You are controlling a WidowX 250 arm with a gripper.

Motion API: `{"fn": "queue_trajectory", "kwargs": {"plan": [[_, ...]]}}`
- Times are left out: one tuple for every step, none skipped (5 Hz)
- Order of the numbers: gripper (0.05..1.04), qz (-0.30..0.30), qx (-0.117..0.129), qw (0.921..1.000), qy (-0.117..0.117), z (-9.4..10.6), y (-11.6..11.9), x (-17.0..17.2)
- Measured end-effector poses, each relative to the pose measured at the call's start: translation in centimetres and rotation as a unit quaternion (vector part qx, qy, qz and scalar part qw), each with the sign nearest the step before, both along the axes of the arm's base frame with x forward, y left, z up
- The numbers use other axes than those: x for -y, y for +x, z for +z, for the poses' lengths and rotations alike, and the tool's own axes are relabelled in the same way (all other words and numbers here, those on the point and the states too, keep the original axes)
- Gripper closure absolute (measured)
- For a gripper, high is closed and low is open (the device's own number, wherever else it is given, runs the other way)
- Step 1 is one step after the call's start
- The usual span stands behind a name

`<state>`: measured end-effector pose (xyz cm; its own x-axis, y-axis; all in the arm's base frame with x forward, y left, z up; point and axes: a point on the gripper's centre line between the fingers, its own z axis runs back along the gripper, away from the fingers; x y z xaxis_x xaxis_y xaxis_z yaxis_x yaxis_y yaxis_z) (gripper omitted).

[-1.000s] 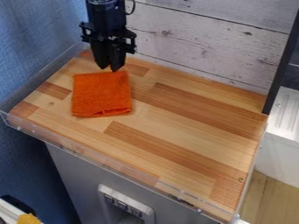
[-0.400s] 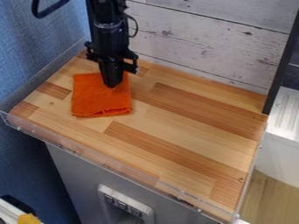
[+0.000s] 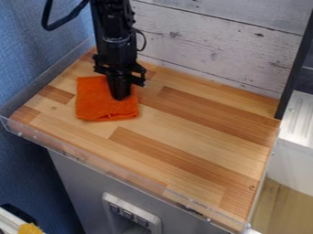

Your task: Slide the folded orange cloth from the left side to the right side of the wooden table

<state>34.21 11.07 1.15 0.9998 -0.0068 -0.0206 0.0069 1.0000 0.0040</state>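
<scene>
The black gripper (image 3: 120, 97) points down onto the upper right part of an orange cloth (image 3: 98, 103), its tip appearing to touch the fabric. Folded into a rough square, the cloth lies flat on the upper left of the wooden work surface (image 3: 183, 132). Part of the cloth's upper right area is hidden behind the gripper.
A low clear rim (image 3: 92, 161) runs along the front edge of the surface, and a white plank wall (image 3: 214, 45) stands behind. Blue wall (image 3: 36, 59) borders the left side. A dark upright post (image 3: 295, 68) rises at the right back corner.
The gripper has come almost straight down, from above the cloth onto the cloth. The cloth's surface and edges have shifted very slightly.
</scene>
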Motion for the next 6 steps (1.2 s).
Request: {"fn": "queue_trajectory", "kwargs": {"plan": [[1.021,0.008,0.008,0.9999,0.003,0.1,0.6,0.8],[1.021,0.006,0.014,0.9999,0.004,0.0,1.7,3.3],[1.021,0.005,0.016,0.9999,0.004,0.0,2.7,6.3],[1.021,0.003,0.019,0.9998,0.003,-0.1,3.3,9.3],[1.021,0.005,0.021,0.9998,0.002,-0.1,3.7,11.6],[1.021,0.008,0.022,0.9997,-0.003,-0.1,3.6,13.7]]}}
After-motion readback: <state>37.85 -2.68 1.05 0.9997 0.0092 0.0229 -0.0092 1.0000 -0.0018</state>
